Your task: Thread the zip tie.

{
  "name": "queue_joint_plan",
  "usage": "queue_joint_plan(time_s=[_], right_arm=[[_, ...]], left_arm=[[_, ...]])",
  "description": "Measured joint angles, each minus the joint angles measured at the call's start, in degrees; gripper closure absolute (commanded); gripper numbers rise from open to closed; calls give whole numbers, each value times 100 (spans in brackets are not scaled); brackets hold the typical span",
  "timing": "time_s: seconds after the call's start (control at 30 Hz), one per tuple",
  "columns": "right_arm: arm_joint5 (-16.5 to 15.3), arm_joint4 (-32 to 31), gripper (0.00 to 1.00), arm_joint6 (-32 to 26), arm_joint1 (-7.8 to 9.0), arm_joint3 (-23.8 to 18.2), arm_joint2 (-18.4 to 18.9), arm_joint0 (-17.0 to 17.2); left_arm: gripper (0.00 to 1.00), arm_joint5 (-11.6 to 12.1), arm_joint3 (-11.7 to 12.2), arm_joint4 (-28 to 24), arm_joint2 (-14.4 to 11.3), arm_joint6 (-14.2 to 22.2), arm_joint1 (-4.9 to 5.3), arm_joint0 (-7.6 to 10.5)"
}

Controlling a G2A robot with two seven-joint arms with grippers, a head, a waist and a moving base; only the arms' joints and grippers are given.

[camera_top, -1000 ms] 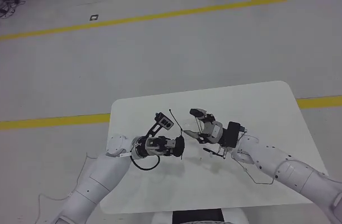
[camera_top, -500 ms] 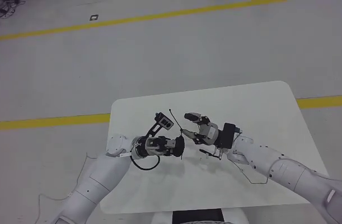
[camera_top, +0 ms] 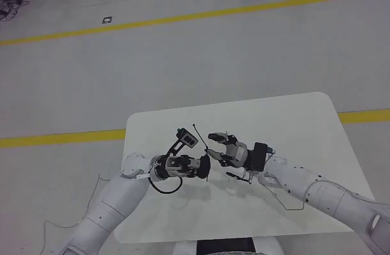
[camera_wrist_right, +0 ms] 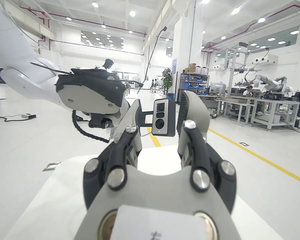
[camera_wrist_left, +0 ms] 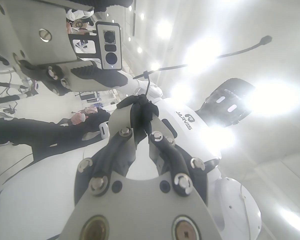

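Observation:
A thin black zip tie (camera_top: 197,135) stands up from my left gripper (camera_top: 205,165), which is shut on its lower part above the white table (camera_top: 297,115). In the left wrist view the strap (camera_wrist_left: 180,65) runs away from the pinching fingertips (camera_wrist_left: 142,106) and ends in a small block. My right gripper (camera_top: 212,145) is open, close beside the zip tie on its right, with one finger on each side of the strap's line. In the right wrist view its fingers (camera_wrist_right: 193,106) stand apart with nothing between them, and the left gripper (camera_wrist_right: 90,86) is just ahead.
The table's near edge (camera_top: 182,236) lies below both arms. A yellow floor line (camera_top: 54,138) runs past the table's left side. Bare tabletop stretches to the right and back (camera_top: 309,134).
My right gripper has moved left, closing in on the zip tie and the left gripper, and stays open. The left gripper and the zip tie have kept still.

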State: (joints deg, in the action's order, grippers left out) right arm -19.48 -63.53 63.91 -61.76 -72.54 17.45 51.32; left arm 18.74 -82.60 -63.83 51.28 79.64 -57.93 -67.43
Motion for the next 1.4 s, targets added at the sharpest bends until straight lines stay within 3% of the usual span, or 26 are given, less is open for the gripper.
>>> queue_joint_plan(time_s=[0.3,0.8,1.1,1.4], right_arm=[[0,-40,78,145,-3,21,-82,-64],[0,-55,78,192,-7,-1,-191,-127],[0,-113,85,248,-7,-29,-193,-154],[0,-143,85,255,-20,-28,-207,-177]], left_arm=[[100,0,0,0,0,0,0,0],[100,0,0,0,0,0,0,0],[100,0,0,0,0,0,0,0],[100,0,0,0,0,0,0,0]])
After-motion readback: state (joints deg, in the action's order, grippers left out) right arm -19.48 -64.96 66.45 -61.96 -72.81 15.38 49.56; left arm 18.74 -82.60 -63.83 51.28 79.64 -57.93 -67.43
